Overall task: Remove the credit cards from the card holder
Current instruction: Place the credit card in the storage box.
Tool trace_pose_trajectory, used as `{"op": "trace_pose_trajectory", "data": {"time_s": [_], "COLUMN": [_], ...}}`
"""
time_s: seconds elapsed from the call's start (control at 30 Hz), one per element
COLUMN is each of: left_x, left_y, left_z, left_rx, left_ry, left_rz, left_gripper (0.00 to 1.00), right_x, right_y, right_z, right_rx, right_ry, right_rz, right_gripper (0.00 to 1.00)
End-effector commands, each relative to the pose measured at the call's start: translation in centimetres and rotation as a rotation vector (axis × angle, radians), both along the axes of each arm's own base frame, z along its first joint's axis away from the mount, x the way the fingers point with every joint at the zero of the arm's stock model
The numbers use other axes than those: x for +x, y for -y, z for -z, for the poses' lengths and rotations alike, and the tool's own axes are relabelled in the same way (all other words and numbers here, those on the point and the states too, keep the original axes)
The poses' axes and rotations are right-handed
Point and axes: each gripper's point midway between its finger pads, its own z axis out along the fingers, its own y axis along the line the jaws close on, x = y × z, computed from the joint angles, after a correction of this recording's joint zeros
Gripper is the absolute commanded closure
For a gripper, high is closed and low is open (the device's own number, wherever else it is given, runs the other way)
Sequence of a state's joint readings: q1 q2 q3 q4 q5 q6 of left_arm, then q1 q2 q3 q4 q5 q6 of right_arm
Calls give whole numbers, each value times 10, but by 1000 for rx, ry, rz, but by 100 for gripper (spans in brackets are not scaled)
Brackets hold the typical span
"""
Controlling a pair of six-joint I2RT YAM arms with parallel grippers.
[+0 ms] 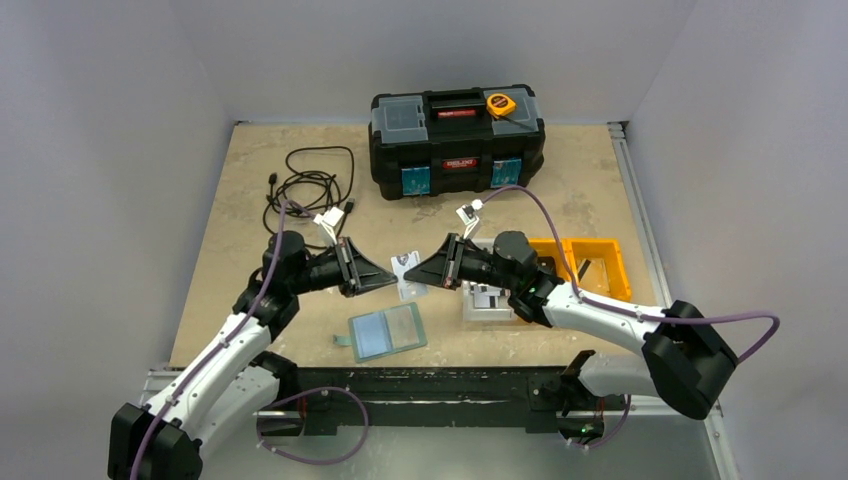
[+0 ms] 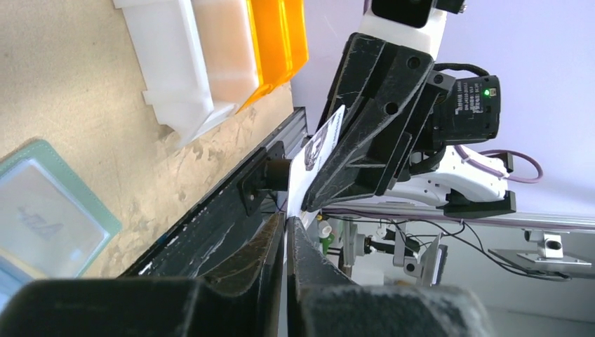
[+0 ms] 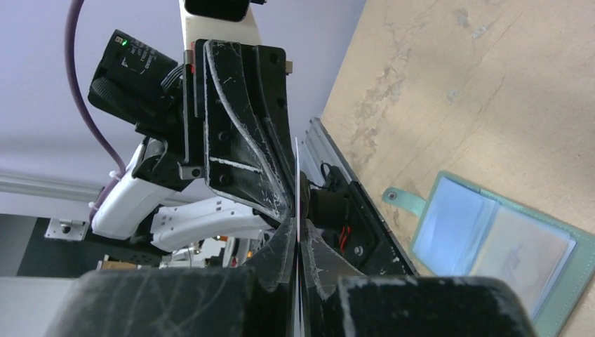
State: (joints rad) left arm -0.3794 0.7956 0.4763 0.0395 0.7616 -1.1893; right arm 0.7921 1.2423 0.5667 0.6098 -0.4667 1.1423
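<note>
Card holder (image 1: 388, 331) lies before toolbox (image 1: 457, 143); bins (image 1: 596, 241) right; cable (image 1: 310, 190) behind-left; card (image 1: 408, 272), perhaps raised, just behind.

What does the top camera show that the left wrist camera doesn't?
Only the top view shows the black toolbox, the tape measure on it and the coiled cable. The left wrist view shows the green light on the right wrist's motor. Both show the white card, the left claw and right claw shut on it, the open card holder and the bins.
</note>
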Motion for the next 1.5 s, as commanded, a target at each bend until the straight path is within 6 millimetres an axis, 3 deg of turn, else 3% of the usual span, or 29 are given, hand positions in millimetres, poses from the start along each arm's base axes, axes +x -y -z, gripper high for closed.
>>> {"op": "trace_pose_trajectory", "data": {"time_s": [0.0, 0.17, 0.27, 0.4, 0.6, 0.73, 0.83, 1.17, 1.37, 1.47], "left_x": [-3, -5, -5, -4, -4, -4, -5, -12, -15, -15], "left_y": [0, -14, -27, -44, -50, -49, -49, -50, -51, -51], "left_z": [-10, 6, 16, 29, 32, 31, 30, 29, 31, 31], "left_rx": [8, 164, 277, 409, 451, 447, 441, 442, 443, 439], "left_ry": [54, 17, 2, -18, -12, -8, -5, 1, -5, -6], "left_rz": [40, -11, -53, -105, -113, -111, -102, -93, -89, -88], "left_gripper": [82, 32, 20, 18, 18, 18, 18, 18, 18, 17], "right_x": [0, 11, 21, 33, 49, 56, 64, 86, 92, 94], "right_y": [1, 16, 34, 75, 159, 191, 202, 210, 206, 201], "right_z": [-9, 3, 13, 32, 63, 73, 81, 119, 134, 140], "right_rx": [-1, -123, -252, -494, -928, -1110, -1202, -1439, -1488, -1485], "right_ry": [37, 39, 48, 44, 2, 11, 27, 39, 38, 33], "right_rz": [-2, 91, 179, 328, 593, 689, 726, 741, 716, 697], "right_gripper": [100, 100, 100, 100, 100, 100, 100, 100, 100, 91]}}
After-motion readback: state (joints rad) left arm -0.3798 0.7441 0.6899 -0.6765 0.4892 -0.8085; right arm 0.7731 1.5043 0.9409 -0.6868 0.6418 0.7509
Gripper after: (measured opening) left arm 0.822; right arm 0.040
